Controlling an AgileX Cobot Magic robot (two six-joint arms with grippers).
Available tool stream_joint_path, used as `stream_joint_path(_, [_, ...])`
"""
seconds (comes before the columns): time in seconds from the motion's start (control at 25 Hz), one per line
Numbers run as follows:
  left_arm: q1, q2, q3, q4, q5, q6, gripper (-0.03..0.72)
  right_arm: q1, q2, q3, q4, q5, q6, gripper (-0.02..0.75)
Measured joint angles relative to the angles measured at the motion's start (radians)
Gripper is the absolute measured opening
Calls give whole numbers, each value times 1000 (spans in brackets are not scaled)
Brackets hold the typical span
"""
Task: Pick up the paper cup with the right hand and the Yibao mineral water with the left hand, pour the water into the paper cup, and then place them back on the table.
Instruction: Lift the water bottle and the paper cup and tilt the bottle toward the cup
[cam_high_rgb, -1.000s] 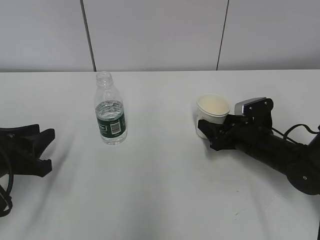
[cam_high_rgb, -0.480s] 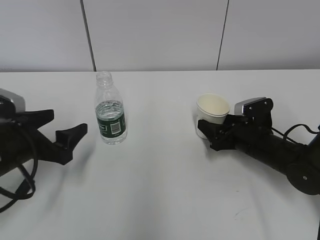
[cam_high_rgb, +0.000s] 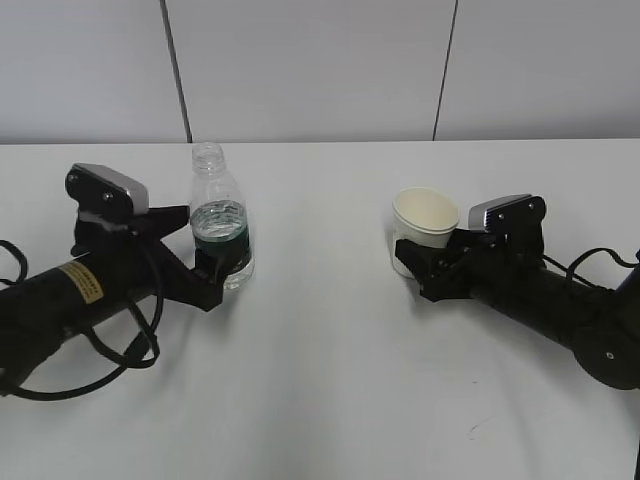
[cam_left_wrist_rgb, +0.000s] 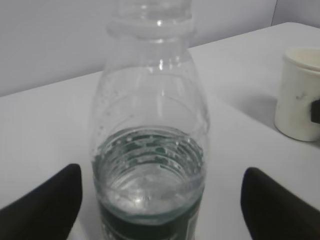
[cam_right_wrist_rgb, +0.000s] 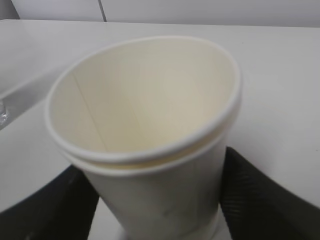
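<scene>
The Yibao mineral water (cam_high_rgb: 220, 235) stands upright and capless on the table (cam_high_rgb: 320, 390), about half full of water (cam_left_wrist_rgb: 150, 182). My left gripper (cam_high_rgb: 205, 258) is open around the bottle's lower body; in the left wrist view (cam_left_wrist_rgb: 160, 200) a gap shows between the bottle (cam_left_wrist_rgb: 150, 125) and each finger. The paper cup (cam_high_rgb: 426, 215) stands at the right. My right gripper (cam_high_rgb: 413, 268) is shut on its lower wall. In the right wrist view the cup (cam_right_wrist_rgb: 145, 100) is empty and the right gripper (cam_right_wrist_rgb: 157, 200) has both fingers against its sides.
A grey panelled wall (cam_high_rgb: 320, 60) runs behind the table's far edge. The cup also shows at the right edge of the left wrist view (cam_left_wrist_rgb: 300, 95). Black cables trail from both arms near the table's side edges.
My left arm has swept in from the left edge to the bottle, and its open fingers now straddle it. The right arm and cup have not moved.
</scene>
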Motion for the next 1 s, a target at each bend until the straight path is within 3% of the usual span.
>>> stream_joint_path(0.32, [-7,98,-119,-34,-1,0,585,0,0,0,-4,0,0,550])
stream_joint_path(0.68, [-9,99,-126,-30,0,0,394,0,0,0,-8,0,0,550])
stream_joint_path(1.0, [-9,88,-127,4,30,-1,375,0,0,-9,-152,0,14,549])
